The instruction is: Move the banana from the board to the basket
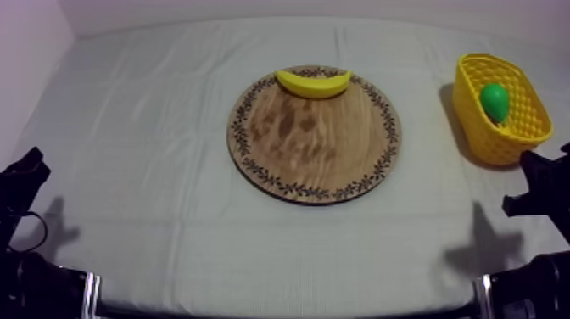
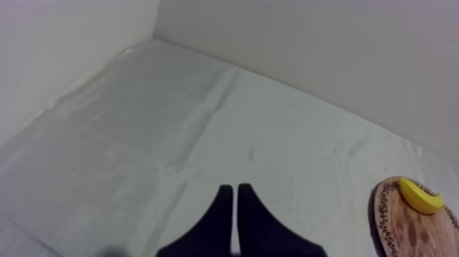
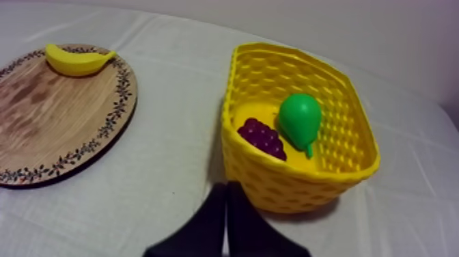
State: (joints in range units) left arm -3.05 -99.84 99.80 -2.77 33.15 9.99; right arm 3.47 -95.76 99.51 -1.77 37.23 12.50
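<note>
A yellow banana (image 1: 313,82) lies at the far rim of the round wooden board (image 1: 314,144) in the middle of the table. The yellow basket (image 1: 513,136) stands at the right, holding a green pear (image 1: 494,101). In the right wrist view the basket (image 3: 300,184) holds the pear (image 3: 299,119) and a bunch of purple grapes (image 3: 261,137), with the banana (image 3: 76,59) on the board (image 3: 54,123) beyond. My right gripper (image 3: 226,190) is shut just before the basket. My left gripper (image 2: 235,193) is shut over bare cloth, far left of the board (image 2: 410,229) and banana (image 2: 420,196).
The left arm (image 1: 21,182) rests low at the table's left edge, the right arm (image 1: 543,191) low at the right edge beside the basket. White walls close the table at the back and left.
</note>
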